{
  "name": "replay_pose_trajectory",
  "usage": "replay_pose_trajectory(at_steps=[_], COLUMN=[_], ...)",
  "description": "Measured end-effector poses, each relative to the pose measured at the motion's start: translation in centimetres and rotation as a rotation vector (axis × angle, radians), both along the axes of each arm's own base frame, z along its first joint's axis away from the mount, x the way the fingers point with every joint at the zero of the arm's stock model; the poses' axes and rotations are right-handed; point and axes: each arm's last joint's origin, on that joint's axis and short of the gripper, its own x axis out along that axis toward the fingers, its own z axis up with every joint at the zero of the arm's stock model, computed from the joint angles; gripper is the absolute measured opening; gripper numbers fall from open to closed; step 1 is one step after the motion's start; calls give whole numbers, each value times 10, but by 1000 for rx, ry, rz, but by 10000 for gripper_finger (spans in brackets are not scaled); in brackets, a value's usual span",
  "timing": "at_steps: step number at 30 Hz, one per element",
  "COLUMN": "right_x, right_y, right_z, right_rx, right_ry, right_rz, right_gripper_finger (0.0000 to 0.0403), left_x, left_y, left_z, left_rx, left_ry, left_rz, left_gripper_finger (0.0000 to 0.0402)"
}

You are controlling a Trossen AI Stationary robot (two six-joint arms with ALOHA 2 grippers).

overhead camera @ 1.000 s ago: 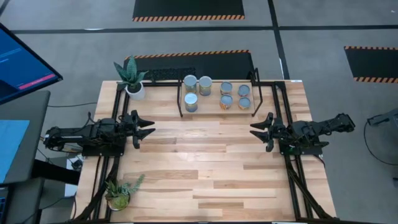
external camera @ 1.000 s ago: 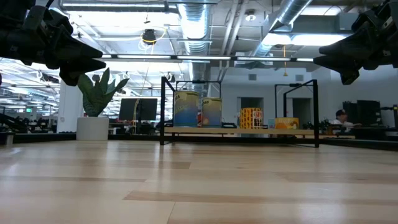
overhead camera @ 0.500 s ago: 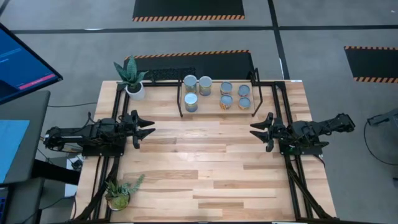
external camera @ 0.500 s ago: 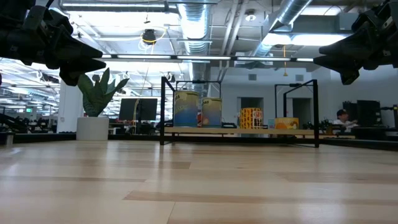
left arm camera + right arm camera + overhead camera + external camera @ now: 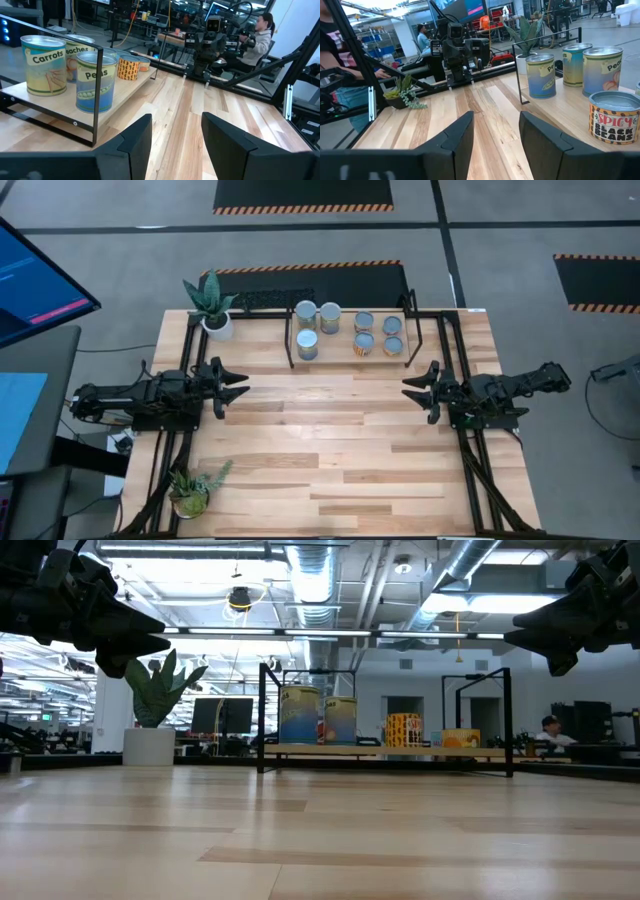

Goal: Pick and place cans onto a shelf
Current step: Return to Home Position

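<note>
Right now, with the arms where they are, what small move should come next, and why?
Probably none beyond resting the arms at home. In the high view the cans all stand on the shelf, and none lies on the table. The left gripper and right gripper are open, hold nothing, and sit at the table's opposite sides, well clear of the shelf.

An open robotics lab: exposed ceiling ducts [image 5: 310, 580], hazard-striped floor mats [image 5: 303, 194], monitors [image 5: 35, 265].

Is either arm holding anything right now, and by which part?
Nothing. The left gripper and right gripper are open and empty; the cans sit on the shelf.
</note>
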Motion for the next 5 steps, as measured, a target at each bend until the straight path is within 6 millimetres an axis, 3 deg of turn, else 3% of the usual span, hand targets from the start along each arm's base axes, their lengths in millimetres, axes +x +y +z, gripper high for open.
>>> replay_pose_trajectory(at_steps=[5], right_x=[0], right_y=[0], right_z=[0], right_rx=[0], right_ry=[0], right_rz=[0], right_gripper_finger=[180], left_x=[0], left_y=[0], left_z=[0], left_rx=[0], left_ry=[0], left_rz=[0], left_gripper_finger=[163])
